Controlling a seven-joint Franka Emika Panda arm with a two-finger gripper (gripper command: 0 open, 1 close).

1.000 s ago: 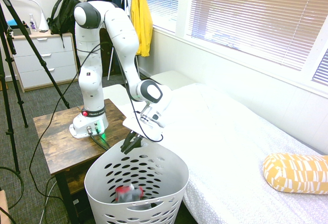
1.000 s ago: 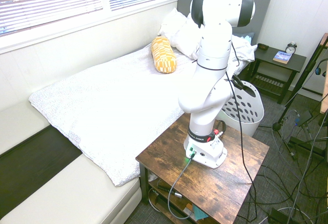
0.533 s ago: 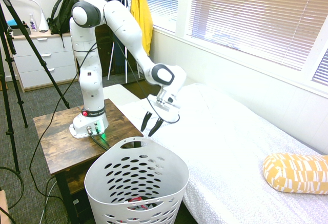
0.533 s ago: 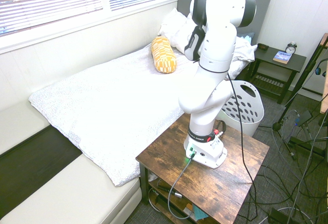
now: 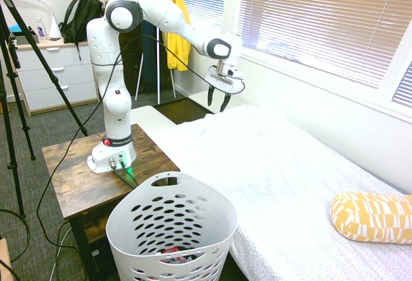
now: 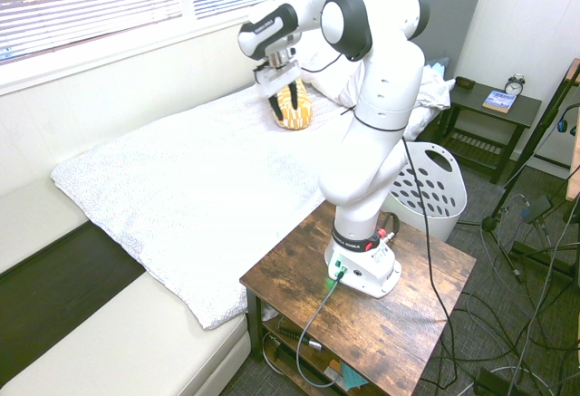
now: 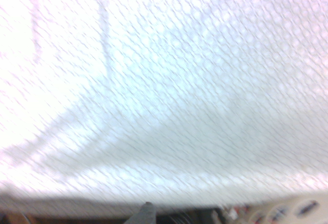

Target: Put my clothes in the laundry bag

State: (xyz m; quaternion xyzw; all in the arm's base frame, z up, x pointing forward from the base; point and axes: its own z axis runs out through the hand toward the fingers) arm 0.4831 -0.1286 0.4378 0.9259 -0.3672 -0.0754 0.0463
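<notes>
- My fingers (image 5: 225, 103) are black; my arm (image 5: 116, 110) is white with black-and-grey joint bands.
- The laundry bag (image 5: 145, 211) is plain white.
- The clothes (image 5: 172, 253) inside show red and grey.
- The desk (image 6: 399, 323) is streaked brown.
- The bolster (image 5: 370, 218) is yellow with white dashes.
- The bedspread (image 6: 181, 178) is white, finely patterned in grey.

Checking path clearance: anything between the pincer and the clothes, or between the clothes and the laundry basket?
Nothing visible blocks either. The clothes already lie inside the basket. The open pincer hangs over the bed; only the basket's rim and walls surround the clothes, its top open.
</notes>
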